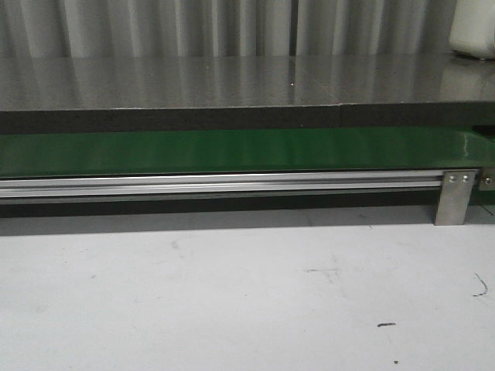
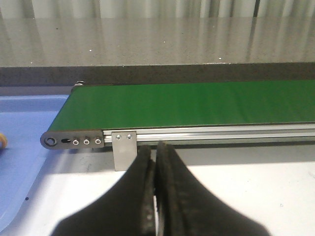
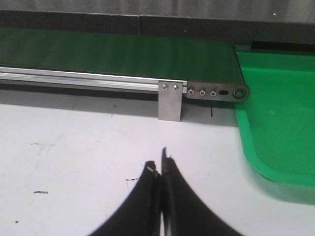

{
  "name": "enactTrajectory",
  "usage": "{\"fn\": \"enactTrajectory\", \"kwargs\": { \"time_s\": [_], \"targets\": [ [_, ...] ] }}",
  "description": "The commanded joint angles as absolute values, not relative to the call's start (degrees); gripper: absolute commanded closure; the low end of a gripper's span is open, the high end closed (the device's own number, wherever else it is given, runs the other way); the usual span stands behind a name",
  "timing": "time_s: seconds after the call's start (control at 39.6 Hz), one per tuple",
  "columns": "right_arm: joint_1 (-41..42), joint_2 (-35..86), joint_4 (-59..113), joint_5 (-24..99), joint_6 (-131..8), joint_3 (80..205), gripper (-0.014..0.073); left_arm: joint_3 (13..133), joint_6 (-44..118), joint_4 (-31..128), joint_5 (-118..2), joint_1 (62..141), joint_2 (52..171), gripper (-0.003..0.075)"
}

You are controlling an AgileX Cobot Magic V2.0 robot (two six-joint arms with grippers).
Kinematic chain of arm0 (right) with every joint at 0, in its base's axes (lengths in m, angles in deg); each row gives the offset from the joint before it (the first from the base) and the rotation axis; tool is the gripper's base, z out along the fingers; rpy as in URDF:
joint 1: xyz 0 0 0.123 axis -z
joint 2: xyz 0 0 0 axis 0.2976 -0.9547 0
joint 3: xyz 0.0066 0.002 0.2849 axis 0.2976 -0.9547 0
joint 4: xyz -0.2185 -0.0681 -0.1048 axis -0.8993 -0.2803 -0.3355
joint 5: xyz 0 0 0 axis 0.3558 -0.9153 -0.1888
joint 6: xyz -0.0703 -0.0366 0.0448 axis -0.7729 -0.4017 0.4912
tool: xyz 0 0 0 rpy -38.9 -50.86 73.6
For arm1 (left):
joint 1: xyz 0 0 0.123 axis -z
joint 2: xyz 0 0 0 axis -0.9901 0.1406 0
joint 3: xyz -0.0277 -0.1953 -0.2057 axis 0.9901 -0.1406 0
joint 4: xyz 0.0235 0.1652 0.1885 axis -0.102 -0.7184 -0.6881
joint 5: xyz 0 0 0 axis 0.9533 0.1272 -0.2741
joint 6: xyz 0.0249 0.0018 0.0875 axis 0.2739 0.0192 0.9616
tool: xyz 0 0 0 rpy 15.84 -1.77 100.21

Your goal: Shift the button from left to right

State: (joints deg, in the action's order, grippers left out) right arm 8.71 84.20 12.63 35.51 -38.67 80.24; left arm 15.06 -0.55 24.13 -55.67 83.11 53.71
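Observation:
At the frame's edge in the left wrist view, a sliver of the button (image 2: pixel 2 141) shows as an orange-yellow rounded cap on the blue tray (image 2: pixel 24 128); the rest is cut off. My left gripper (image 2: pixel 155 147) is shut with nothing in it. It hangs over the white table just before the left end of the green belt (image 2: pixel 197 101). My right gripper (image 3: pixel 160 161) is also shut and empty, over the white table near the right end of the belt (image 3: pixel 123 54). Neither gripper shows in the front view.
The belt (image 1: pixel 232 151) runs across the table on an aluminium rail (image 1: pixel 216 184) with a metal bracket foot (image 1: pixel 455 197). A green tray (image 3: pixel 275 128) sits past the belt's right end. A grey counter (image 1: pixel 232 81) lies behind, with a white object (image 1: pixel 473 27) at its far right.

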Motion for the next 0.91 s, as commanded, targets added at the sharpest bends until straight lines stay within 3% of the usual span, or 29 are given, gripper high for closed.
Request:
{"fn": "enactTrajectory", "kwargs": {
  "time_s": [0.0,0.23,0.35,0.5,0.66,0.88],
  "targets": [
    [8.98,85.11,12.82,40.65,-39.06,80.75,0.0661,13.37,-0.98,24.12,-50.76,82.99,52.76,0.0741],
    [8.98,85.11,12.82,42.36,-39.06,80.75,0.0661,13.37,-0.98,24.23,-48.95,82.99,52.76,0.0741],
    [8.91,85.11,12.82,49.42,-39.06,81.87,0.0661,13.37,-0.98,27.06,-37.30,82.99,52.76,0.0741],
    [8.91,85.04,12.82,48.85,-39.06,88.55,0.0661,16.71,-0.98,27.84,-27.30,82.99,52.76,0.0741],
    [8.91,80.40,12.82,41.76,-38.98,99.90,0.0661,27.25,-0.98,27.84,-37.90,82.99,55.52,0.0741],
    [8.91,63.76,12.82,33.89,-37.60,111.24,0.0661,41.70,-0.86,26.39,-55.74,82.99,70.71,0.0741]
  ]
}}
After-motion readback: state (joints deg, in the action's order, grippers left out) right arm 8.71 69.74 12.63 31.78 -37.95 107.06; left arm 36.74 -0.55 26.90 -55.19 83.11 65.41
